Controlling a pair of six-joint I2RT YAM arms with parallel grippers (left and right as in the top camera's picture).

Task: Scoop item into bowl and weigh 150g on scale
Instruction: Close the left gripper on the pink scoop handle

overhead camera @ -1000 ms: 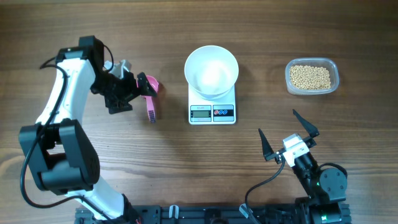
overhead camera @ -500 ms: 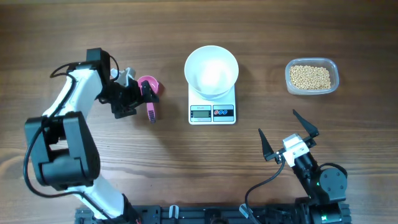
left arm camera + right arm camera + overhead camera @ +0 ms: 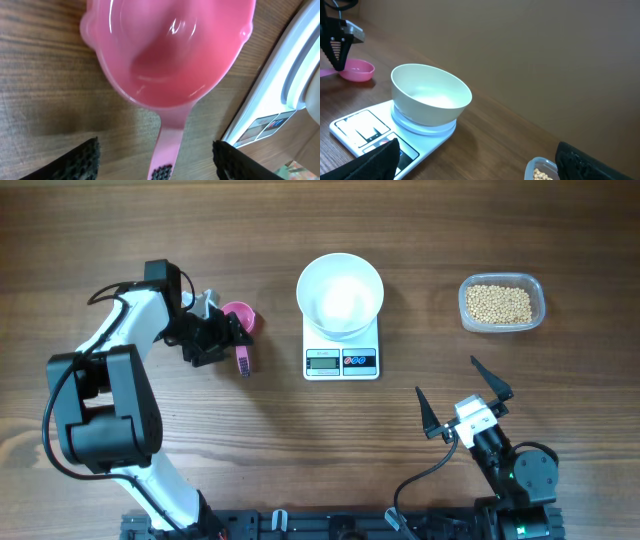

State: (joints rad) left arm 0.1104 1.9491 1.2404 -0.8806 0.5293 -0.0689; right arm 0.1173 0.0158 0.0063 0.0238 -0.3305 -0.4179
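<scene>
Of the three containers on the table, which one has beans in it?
The clear plastic tub on the right; it holds the tan beans. The white bowl on the scale and the pink scoop are empty.

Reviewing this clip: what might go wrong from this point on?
1. The left end effector straddles the pink scoop's thin handle with open jaws. Such a narrow handle may twist in the grip, tipping the cup.
2. The beans lie in the clear tub far right, past the empty bowl on the scale. Reaching across risks nudging the bowl or spilling beans.
</scene>
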